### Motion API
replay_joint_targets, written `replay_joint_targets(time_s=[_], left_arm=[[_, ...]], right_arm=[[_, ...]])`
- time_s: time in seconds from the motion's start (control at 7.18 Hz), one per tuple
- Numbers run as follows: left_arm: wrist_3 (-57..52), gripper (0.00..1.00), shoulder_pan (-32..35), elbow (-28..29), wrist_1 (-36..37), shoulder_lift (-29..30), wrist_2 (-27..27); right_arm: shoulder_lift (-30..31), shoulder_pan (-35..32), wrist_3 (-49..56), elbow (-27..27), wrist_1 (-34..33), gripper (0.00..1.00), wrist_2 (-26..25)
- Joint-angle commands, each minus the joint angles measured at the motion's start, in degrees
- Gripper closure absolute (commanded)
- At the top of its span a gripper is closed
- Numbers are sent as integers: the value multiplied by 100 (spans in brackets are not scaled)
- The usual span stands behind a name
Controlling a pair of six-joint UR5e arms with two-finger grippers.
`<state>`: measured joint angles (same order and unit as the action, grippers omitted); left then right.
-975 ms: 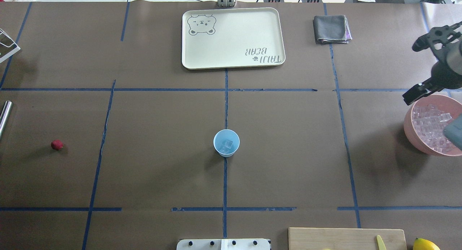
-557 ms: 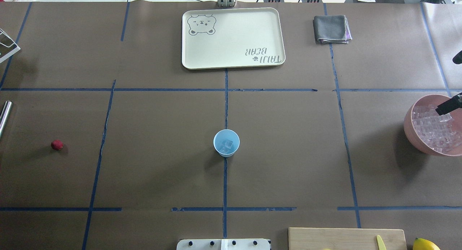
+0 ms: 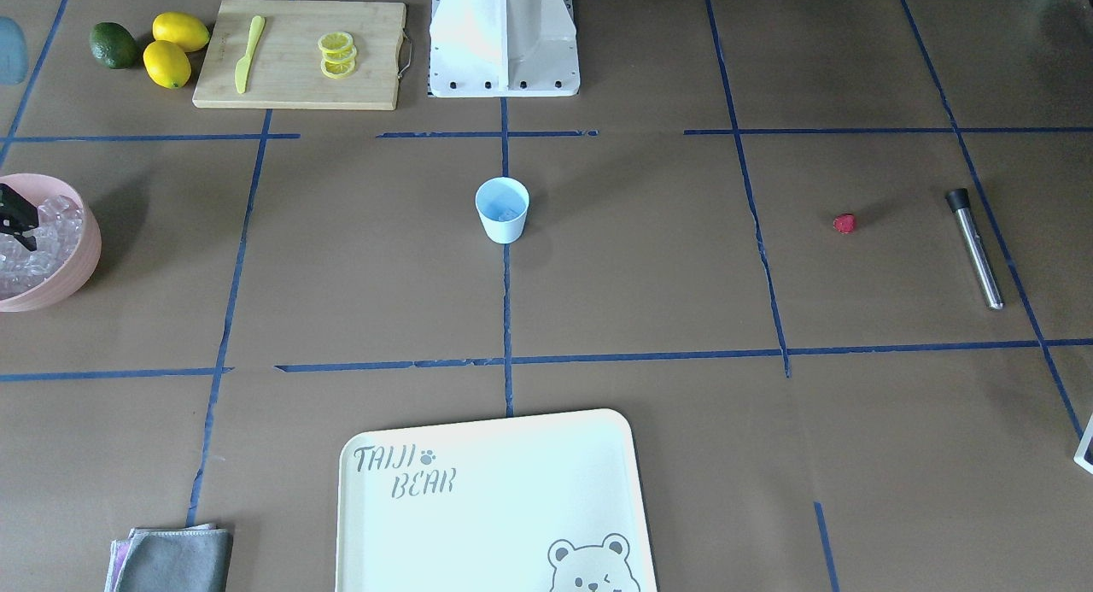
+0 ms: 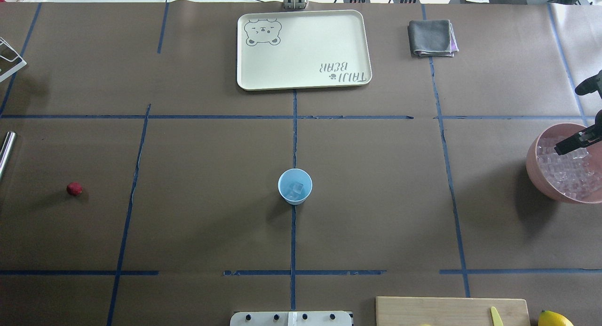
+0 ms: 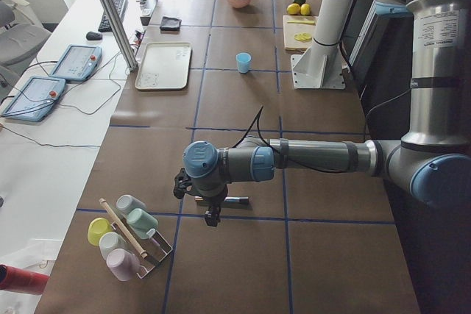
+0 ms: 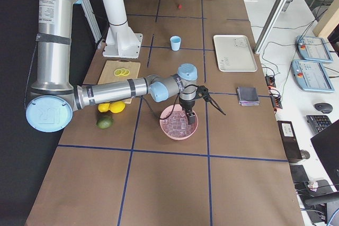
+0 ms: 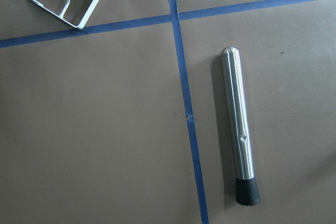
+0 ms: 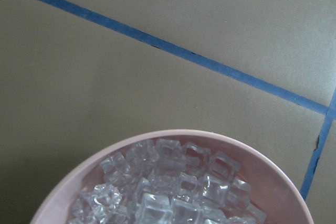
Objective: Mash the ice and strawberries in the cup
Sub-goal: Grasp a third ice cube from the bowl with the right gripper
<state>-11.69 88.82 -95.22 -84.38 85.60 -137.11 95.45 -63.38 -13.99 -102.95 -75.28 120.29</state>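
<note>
The light-blue cup [image 4: 295, 186] stands mid-table with a few ice pieces [image 4: 295, 190] inside; it also shows in the front view [image 3: 502, 209]. The red strawberry [image 4: 74, 189] lies alone far to the left. More ice fills the pink bowl [image 4: 534, 163] at the right edge. My right gripper [image 4: 569, 119] is open wide over the bowl's far rim, one finger [image 4: 571, 143] above the ice. My left gripper [image 5: 211, 207] hangs over a steel muddler [image 7: 239, 129]. It is open.
A cream tray [image 4: 303, 48] and a folded grey cloth [image 4: 431, 37] lie at the far side. A cutting board [image 3: 299, 79] with lemon slices and a knife, lemons [image 3: 175, 49] and a lime sit beside the robot base [image 3: 504, 37]. A cup rack [image 5: 129, 237] stands at the left end.
My right gripper swung right, almost out of the overhead view, then came back a little over the bowl. The cup, its ice and the strawberry have not moved.
</note>
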Motion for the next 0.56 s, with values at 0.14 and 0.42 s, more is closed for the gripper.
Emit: replay_joint_targets(time_s=[0.14, 0.42], left_arm=[[0, 0, 4, 12, 0, 0, 0], [0, 0, 4, 12, 0, 0, 0]], right_arm=[[70, 124, -25, 187, -13, 6, -171], [97, 124, -25, 231, -21, 6, -181]])
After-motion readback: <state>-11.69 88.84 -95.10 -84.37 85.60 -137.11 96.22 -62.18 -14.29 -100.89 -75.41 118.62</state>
